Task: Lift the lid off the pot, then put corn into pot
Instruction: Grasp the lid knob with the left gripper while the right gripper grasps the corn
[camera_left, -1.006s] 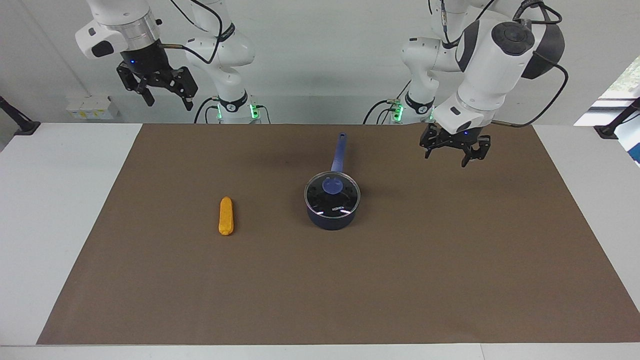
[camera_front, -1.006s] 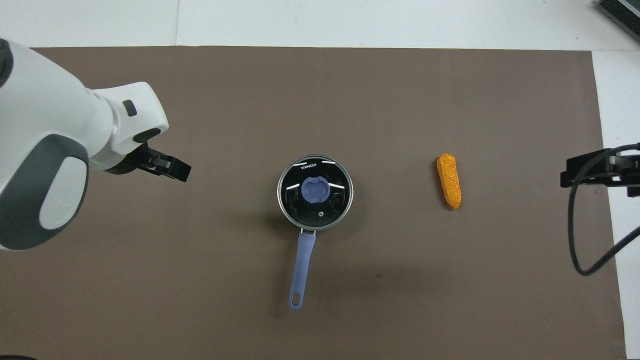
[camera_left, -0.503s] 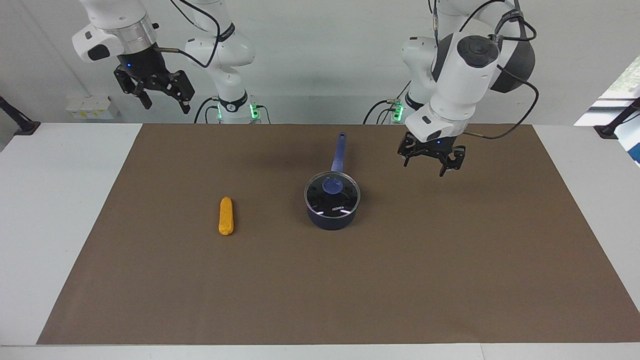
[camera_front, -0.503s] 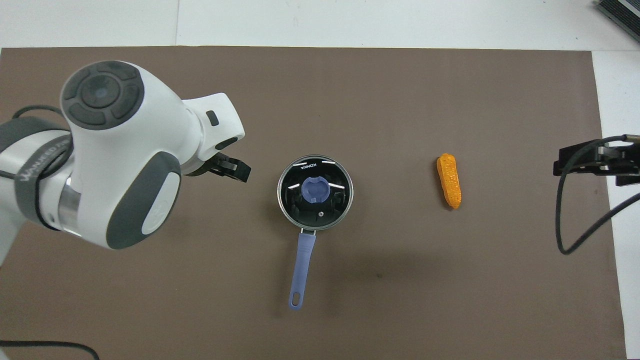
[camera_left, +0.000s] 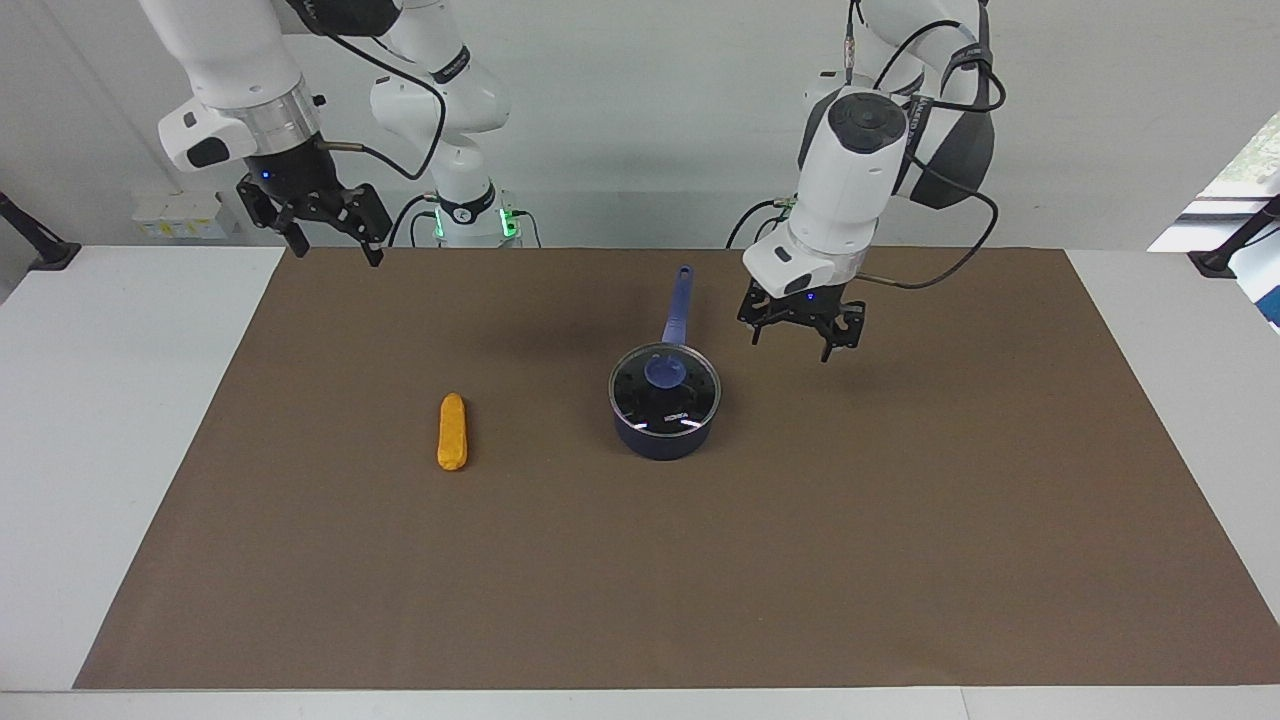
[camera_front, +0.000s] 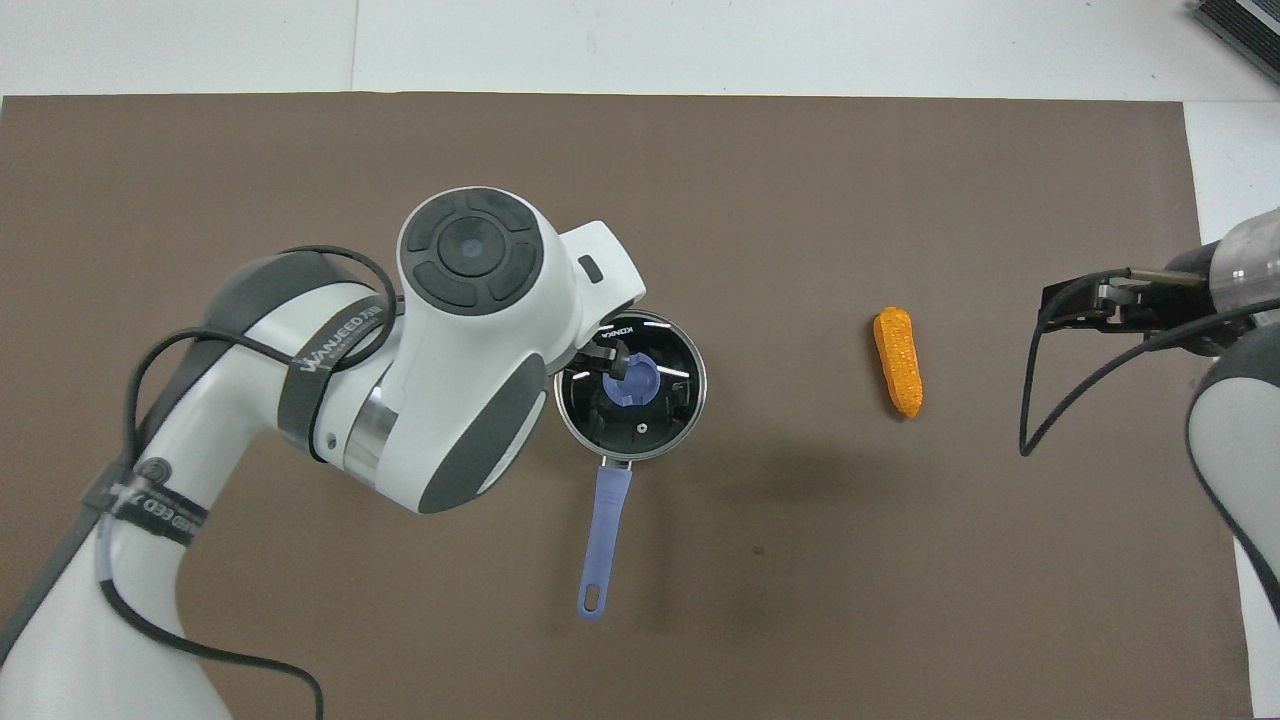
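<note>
We see the pot (camera_left: 664, 415) standing near the middle of the brown mat (camera_left: 900, 560) on the desk (camera_left: 90, 400), its long blue handle (camera_left: 678, 302) pointing toward 12 o'clock in the facing view, toward the robots. The lid (camera_left: 665, 389) sits closed on the pot, its blue knob (camera_left: 665, 371) at centre.

The corn (camera_left: 452, 431) lies flat on the mat, well apart from the pot, toward the right arm's end of the desk, at about 9 o'clock from the pot in the facing view. Its long axis runs roughly from 12 to 6 o'clock.

We find the left tool (camera_left: 797, 334) in the air with its fingers spread and pointing down, holding nothing. In the facing view it hangs at about 2 o'clock from the lid, near the pot's handle and apart from it. In the overhead view a fingertip (camera_front: 607, 357) overlaps the lid's rim, yet the facing view shows it raised and touching nothing.

The right tool (camera_left: 331, 243) hangs high over the right arm's end of the mat, at about 11 o'clock from the corn in the facing view, fingers spread and empty.
</note>
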